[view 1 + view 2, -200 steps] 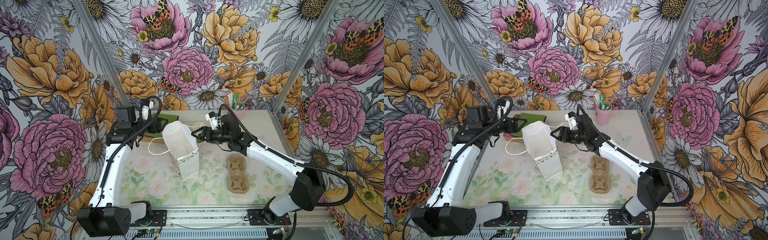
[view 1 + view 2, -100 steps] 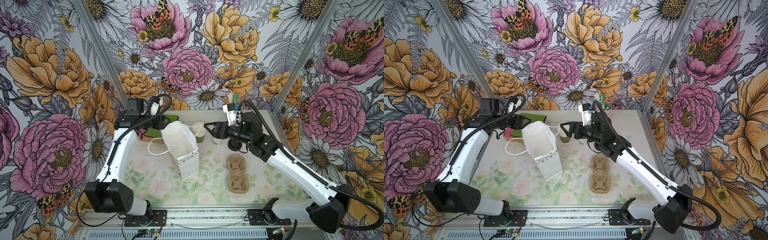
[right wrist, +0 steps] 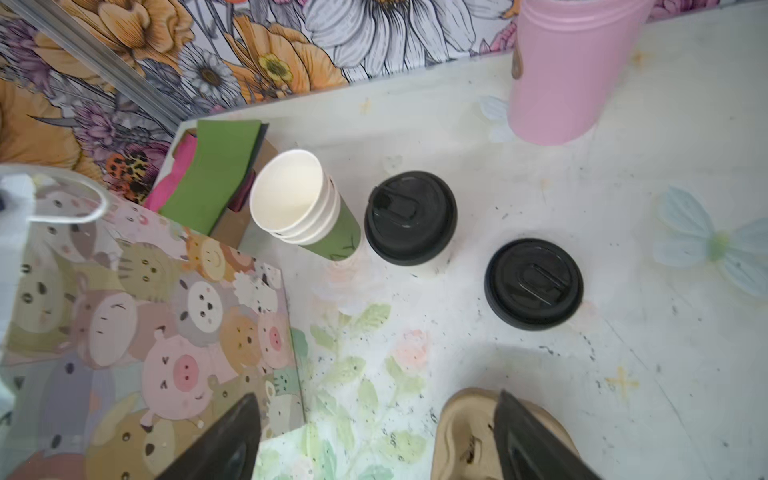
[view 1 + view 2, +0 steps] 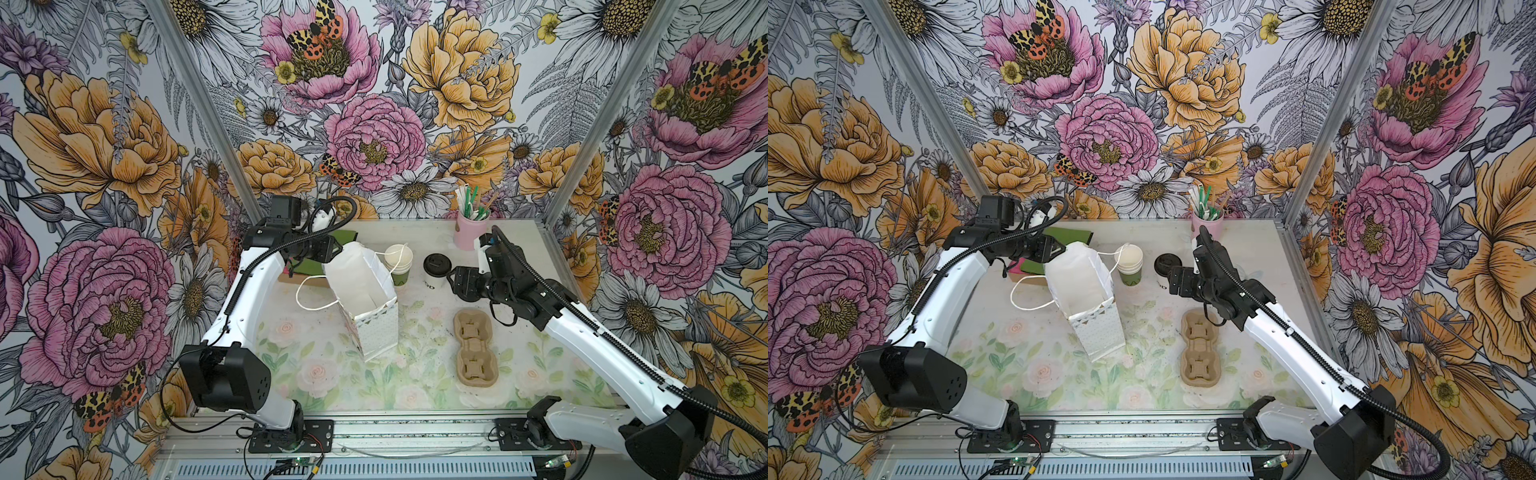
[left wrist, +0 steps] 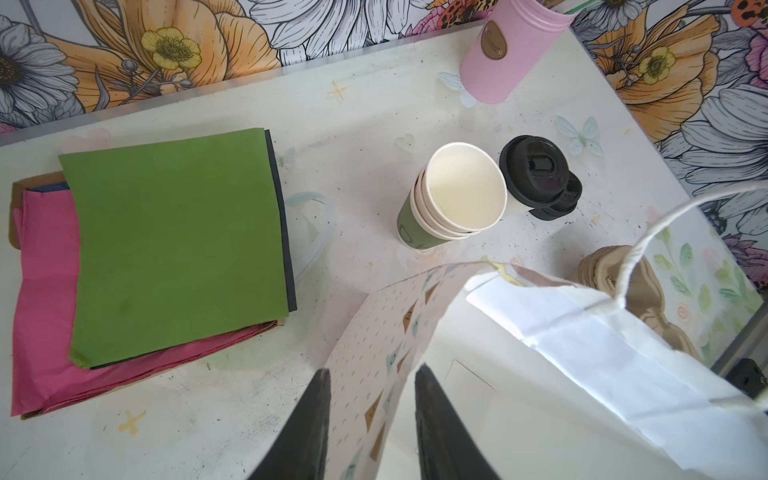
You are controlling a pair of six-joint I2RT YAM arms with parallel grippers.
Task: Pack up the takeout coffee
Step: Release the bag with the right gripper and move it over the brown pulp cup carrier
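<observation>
The takeout coffee (image 4: 436, 266) (image 4: 1167, 264) (image 3: 410, 218) (image 5: 534, 170), a white cup under a black sip lid, stands upright at the back middle of the table. An open white paper bag (image 4: 365, 291) (image 4: 1084, 282) (image 3: 145, 311) stands to its left. My left gripper (image 4: 332, 253) (image 4: 1057, 249) (image 5: 374, 370) straddles the bag's far wall, one finger inside and one outside, with the jaws still apart. My right gripper (image 4: 451, 278) (image 4: 1173, 282) (image 3: 378, 397) hovers wide open and empty just right of the coffee.
A stack of lidless green-and-white cups (image 4: 398, 259) (image 3: 295, 195) stands between bag and coffee. A loose black lid lies right of the coffee. A brown cup carrier (image 4: 473, 345) (image 4: 1200, 345) lies at the front right. A pink straw holder (image 4: 471, 228) and folded napkins (image 5: 174, 241) sit at the back.
My right gripper has pulled back to the right, away from the bag, and the coffee now shows. My left gripper has come down a little at the bag's rim and its jaws have narrowed.
</observation>
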